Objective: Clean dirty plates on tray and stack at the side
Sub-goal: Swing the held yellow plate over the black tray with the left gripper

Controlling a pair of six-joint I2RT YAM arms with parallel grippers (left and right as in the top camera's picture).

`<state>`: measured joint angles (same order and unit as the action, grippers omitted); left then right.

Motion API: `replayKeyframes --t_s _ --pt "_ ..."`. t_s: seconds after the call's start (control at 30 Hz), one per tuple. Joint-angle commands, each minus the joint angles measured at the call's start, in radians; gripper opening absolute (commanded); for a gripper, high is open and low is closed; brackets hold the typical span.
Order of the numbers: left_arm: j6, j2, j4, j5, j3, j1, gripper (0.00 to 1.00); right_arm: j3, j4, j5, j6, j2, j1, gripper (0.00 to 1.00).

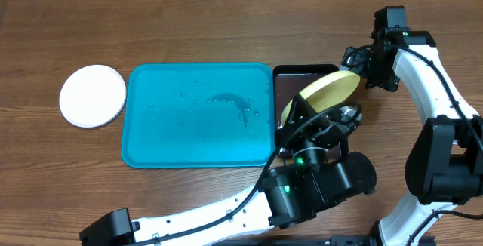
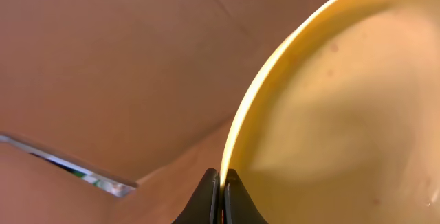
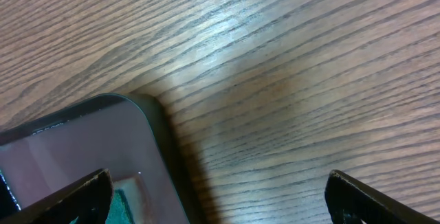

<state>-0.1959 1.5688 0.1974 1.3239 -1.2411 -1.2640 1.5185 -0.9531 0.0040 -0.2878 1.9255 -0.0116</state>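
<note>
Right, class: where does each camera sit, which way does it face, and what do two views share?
Overhead: above the table, facing down; blue tray, white plate, both arms.
Left wrist: on the left arm, facing along the shut left gripper pinching the rim of the yellow plate.
Right wrist: on the right arm, facing down at the corner of the black tray; open right gripper shows.
Shared: yellow plate, overhead and left wrist.

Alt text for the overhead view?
The left gripper holds a pale yellow plate tilted above a black tray, beside a wet turquoise tray. A white plate lies on the wooden table left of that tray; the right gripper hovers near the yellow plate.
</note>
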Motion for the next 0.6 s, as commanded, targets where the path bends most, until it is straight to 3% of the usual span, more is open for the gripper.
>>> replayKeyframes --t_s 0.0,0.57 --pt "-0.102 -0.025 -0.032 0.076 -0.027 -0.007 0.04 0.012 0.006 0.002 -0.005 0.001 -0.003 1.00" --pt "-0.103 -0.024 -0.045 0.075 -0.027 -0.006 0.04 0.012 0.006 0.003 -0.005 0.001 -0.003 1.00"
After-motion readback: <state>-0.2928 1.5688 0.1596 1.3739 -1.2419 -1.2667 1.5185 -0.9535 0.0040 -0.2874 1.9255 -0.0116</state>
